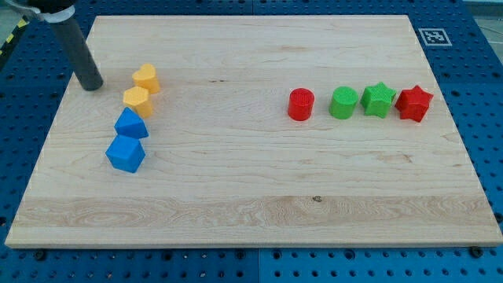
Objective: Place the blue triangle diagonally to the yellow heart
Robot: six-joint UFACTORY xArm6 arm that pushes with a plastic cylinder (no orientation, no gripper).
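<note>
Rod and tip: no pincer is fitted, so nothing opens, closes or is held; the arm ends in a dark rod whose lower end, my tip (92, 85), rests on the wooden board (251, 196) near the view's upper left corner. It stands apart from every block, just to the view's left of the upper yellow block (146, 79).

Camera view, left group: four blocks form a short slanting column. The upper yellow block sits highest; a second yellow block (137, 101) lies just below it, the two touching or nearly so. The upper of them is the heart. The blue triangle (130, 123), a solid mid-blue piece with a peaked top edge, lies directly below the lower yellow block and touches it. A blue block (126, 153), more cube-like, lies just beneath the triangle.

Camera view, right group: well apart, a row holds a red cylinder (300, 104), a green cylinder (343, 103), a green star (378, 100) and a red star (414, 103).
</note>
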